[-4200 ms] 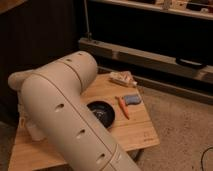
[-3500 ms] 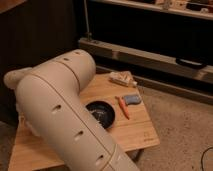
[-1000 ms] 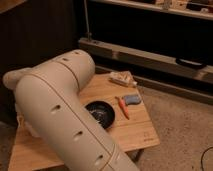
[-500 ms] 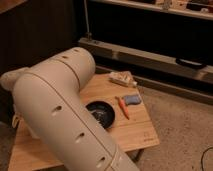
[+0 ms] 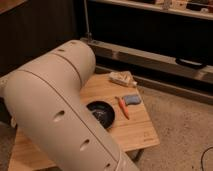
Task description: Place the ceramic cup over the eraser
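Gripper out of sight beyond the bulky off-white arm (image 5: 55,115) filling the near left; its state cannot be told. Right of the arm, a black bowl (image 5: 101,113), an orange stick (image 5: 123,107) and a blue-grey oblong (image 5: 132,99) lie on the wooden table (image 5: 142,136). Hidden too: the ceramic cup.

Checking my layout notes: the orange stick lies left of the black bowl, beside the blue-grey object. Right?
No: in the camera view the orange stick lies right of the black bowl, beside the blue-grey object. The gripper is out of view.
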Action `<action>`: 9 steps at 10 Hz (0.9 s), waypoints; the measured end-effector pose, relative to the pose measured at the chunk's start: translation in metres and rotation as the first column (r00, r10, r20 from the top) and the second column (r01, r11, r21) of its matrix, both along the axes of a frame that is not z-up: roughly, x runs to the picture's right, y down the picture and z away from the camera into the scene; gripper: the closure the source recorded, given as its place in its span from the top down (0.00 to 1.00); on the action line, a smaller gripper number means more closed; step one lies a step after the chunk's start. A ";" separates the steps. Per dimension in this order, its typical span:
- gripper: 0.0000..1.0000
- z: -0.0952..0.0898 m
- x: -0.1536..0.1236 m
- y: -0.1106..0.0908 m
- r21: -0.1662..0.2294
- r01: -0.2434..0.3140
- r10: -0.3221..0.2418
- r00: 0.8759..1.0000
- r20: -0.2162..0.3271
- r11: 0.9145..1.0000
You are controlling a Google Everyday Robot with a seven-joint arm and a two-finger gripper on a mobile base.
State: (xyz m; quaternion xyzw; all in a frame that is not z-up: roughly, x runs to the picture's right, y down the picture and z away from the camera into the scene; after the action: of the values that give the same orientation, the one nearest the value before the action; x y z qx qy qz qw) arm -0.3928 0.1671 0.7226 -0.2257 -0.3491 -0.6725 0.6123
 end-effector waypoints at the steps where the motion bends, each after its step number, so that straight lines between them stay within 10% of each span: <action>1: 0.80 0.004 0.000 0.000 -0.006 -0.002 0.002 1.000 0.015 1.000; 6: 0.78 0.023 -0.003 -0.004 -0.057 -0.008 0.012 0.998 0.060 0.998; 9: 0.49 0.025 -0.010 0.000 -0.069 0.028 -0.024 0.998 0.063 0.997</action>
State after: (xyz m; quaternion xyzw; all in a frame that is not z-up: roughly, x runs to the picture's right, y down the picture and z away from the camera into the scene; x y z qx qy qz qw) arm -0.4032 0.1673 0.7478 -0.2307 -0.3883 -0.6743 0.5842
